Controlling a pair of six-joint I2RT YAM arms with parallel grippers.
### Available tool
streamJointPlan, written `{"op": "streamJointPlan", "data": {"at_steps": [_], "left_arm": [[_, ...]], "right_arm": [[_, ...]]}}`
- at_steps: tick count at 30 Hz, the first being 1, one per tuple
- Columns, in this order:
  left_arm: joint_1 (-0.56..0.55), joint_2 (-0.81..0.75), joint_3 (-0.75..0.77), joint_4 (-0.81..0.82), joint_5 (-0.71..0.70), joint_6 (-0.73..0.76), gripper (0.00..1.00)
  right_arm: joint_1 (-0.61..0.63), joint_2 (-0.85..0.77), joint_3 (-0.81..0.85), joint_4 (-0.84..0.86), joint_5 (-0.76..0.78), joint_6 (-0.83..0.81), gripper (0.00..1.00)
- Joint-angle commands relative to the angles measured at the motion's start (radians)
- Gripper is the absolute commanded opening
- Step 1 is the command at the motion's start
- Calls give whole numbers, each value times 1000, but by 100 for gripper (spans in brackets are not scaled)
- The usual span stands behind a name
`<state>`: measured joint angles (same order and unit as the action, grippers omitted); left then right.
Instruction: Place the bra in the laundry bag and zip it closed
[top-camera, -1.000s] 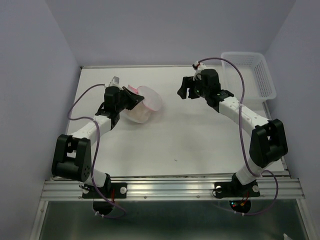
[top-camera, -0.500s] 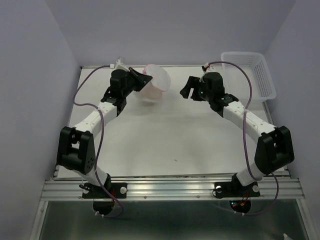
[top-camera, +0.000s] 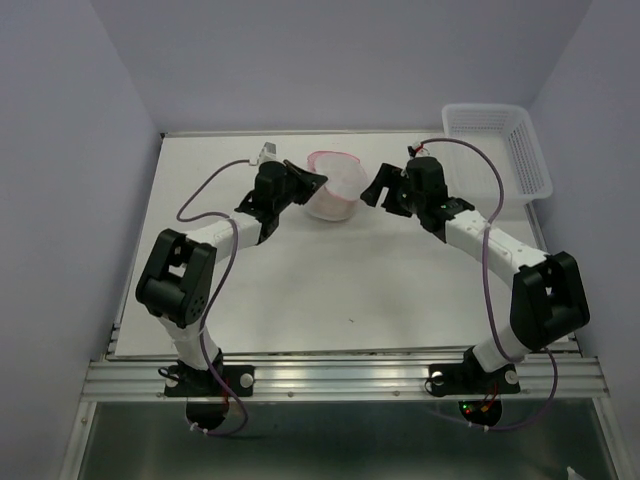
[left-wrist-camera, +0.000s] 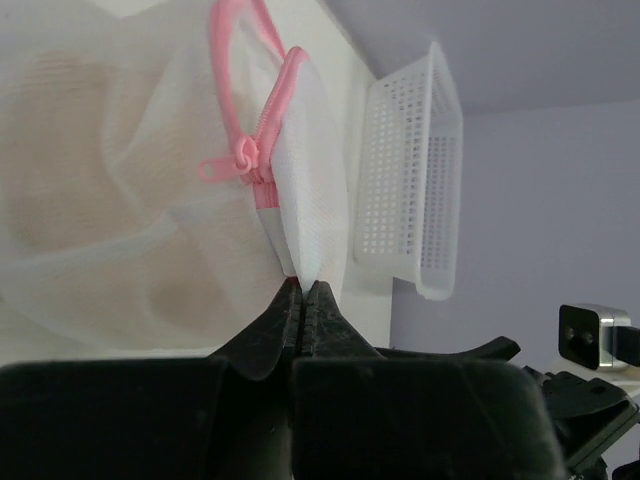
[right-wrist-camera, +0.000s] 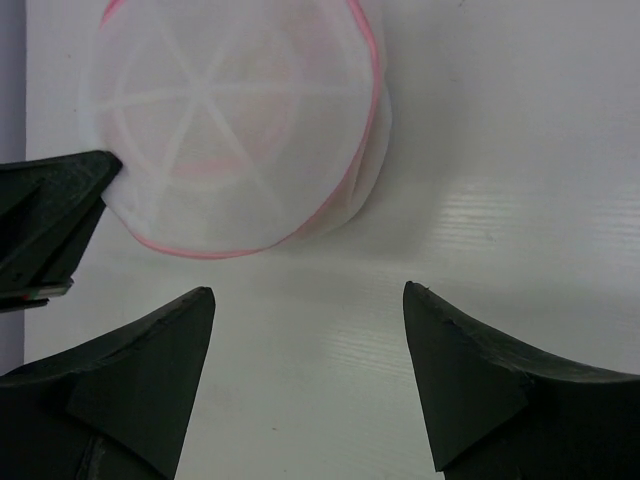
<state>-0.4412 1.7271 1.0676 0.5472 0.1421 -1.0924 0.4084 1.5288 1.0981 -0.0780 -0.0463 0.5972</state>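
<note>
The laundry bag (top-camera: 337, 186), a round white mesh pouch with pink zipper edging, hangs at the back middle of the table. My left gripper (top-camera: 312, 183) is shut on its edge. In the left wrist view the jaws (left-wrist-camera: 303, 290) pinch a fold of white mesh just below the pink zipper pull (left-wrist-camera: 240, 160). The bra (left-wrist-camera: 70, 200) shows as a tan shape through the mesh, inside the bag. My right gripper (top-camera: 378, 188) is open just right of the bag, with nothing between its fingers (right-wrist-camera: 308, 290). The bag's round face (right-wrist-camera: 240, 130) lies beyond the right fingertips.
A rigid white slotted basket (top-camera: 500, 150) stands at the back right corner and also shows behind the bag as the basket (left-wrist-camera: 410, 180) in the left wrist view. The left fingers (right-wrist-camera: 50, 210) reach into the right wrist view from the left.
The left arm has carried the bag from the left side toward the back middle. The right gripper has shifted a little toward the front, and its jaws have spread wider.
</note>
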Motion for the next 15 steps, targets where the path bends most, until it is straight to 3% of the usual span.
{"op": "streamJointPlan", "data": {"at_steps": [1, 15], "left_arm": [[-31, -21, -87, 79, -108, -83, 0], [-83, -84, -164, 73, -263, -205, 0]], "right_arm": [[-2, 39, -17, 108, -69, 62, 81], [-2, 145, -70, 302, -227, 245, 80]]}}
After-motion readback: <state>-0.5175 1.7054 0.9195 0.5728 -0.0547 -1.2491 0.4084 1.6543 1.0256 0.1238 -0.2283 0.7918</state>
